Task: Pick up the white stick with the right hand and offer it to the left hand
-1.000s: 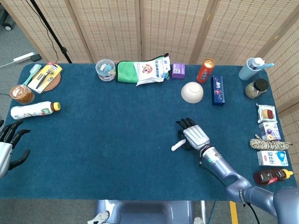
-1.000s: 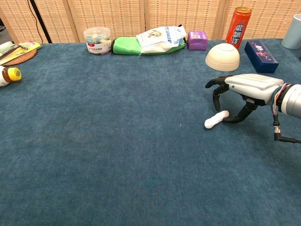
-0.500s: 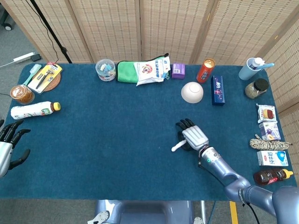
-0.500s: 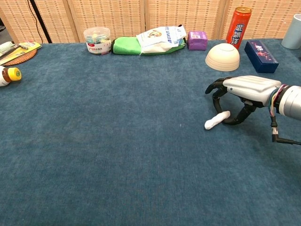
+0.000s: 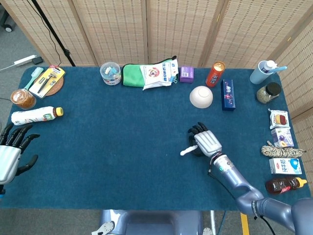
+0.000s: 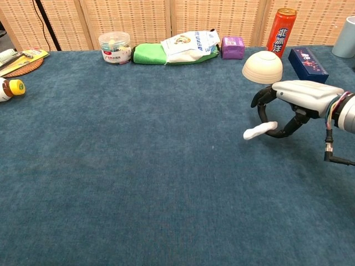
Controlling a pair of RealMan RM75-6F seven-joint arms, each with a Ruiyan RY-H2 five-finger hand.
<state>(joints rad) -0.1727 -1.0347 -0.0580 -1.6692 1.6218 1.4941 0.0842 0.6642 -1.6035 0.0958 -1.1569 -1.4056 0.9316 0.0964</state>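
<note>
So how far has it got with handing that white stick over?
Done: the right hand has closed around one end of the white stick, which looks slightly raised off the blue table. In hand: lifting it clear. Left: carrying it across to the left hand, which waits open-fingered at the table's far left edge, a long way from the stick. No handover yet.

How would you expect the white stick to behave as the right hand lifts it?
The white stick probably stays stiff: it juts straight from the right hand without drooping. It looks light, pinched only at one end. Its rounded, smooth shape suggests that it could swivel or slip.
</note>
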